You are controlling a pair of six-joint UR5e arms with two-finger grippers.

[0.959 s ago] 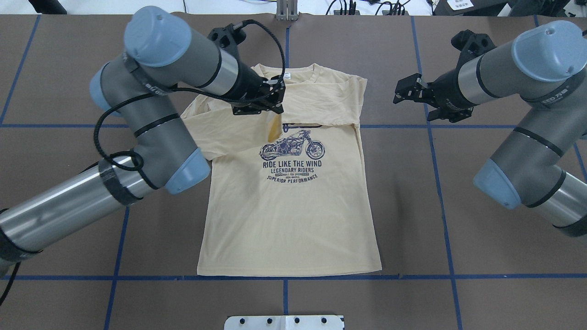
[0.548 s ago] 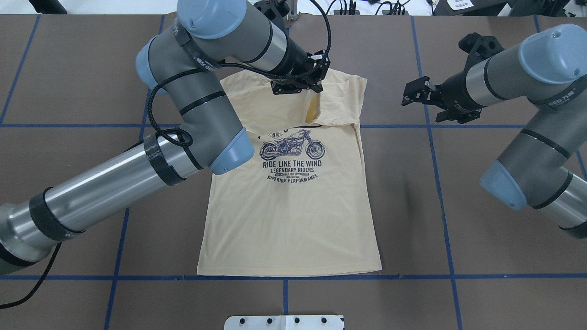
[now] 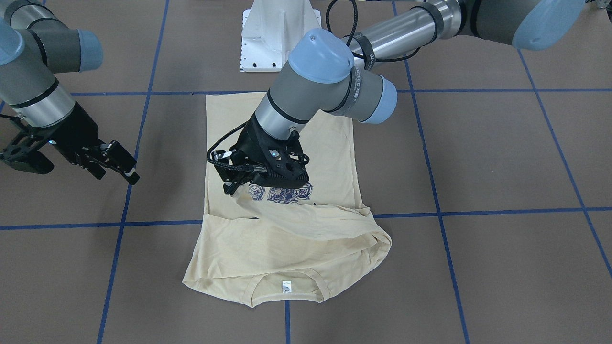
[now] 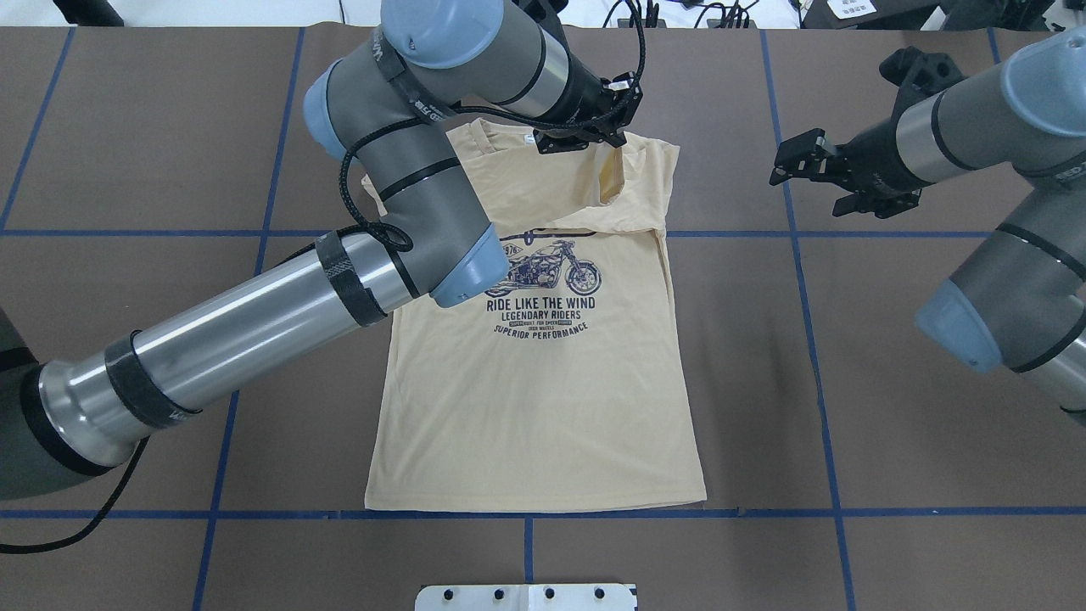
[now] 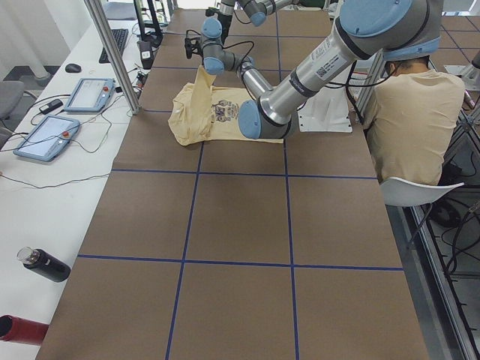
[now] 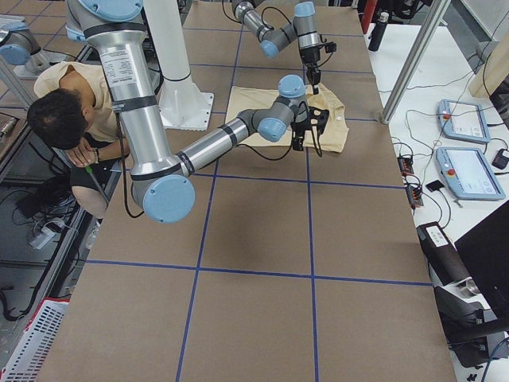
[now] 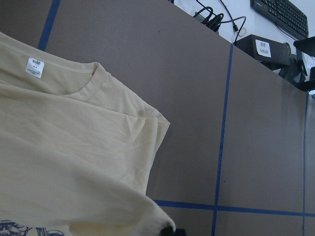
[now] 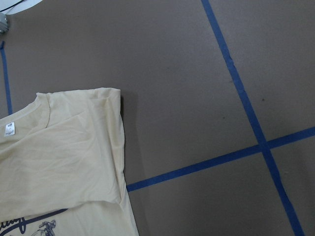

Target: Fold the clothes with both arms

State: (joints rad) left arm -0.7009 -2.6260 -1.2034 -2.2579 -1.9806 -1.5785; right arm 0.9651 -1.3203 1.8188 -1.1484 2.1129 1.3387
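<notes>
Carried further toward the robot's right than 0.5 s ago, 1 sleeve (image 4: 612, 176) of the T-shirt (image 4: 543, 407) now hangs over the shoulder on that side, while the T-shirt lies flat and print up in the middle of the table (image 4: 891, 382). The left gripper (image 4: 617, 146) has its 2 fingers clamped on this sleeve, high above the cloth. The right gripper (image 4: 802, 174) hovers beside the T-shirt, not touching it, fingers apart, and it has drawn back a little.

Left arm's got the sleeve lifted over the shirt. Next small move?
Probably open the left gripper right here: the sleeve hangs from it, lifted over the shirt beside its edge on the robot's right. The right gripper is open, off the shirt.
</notes>
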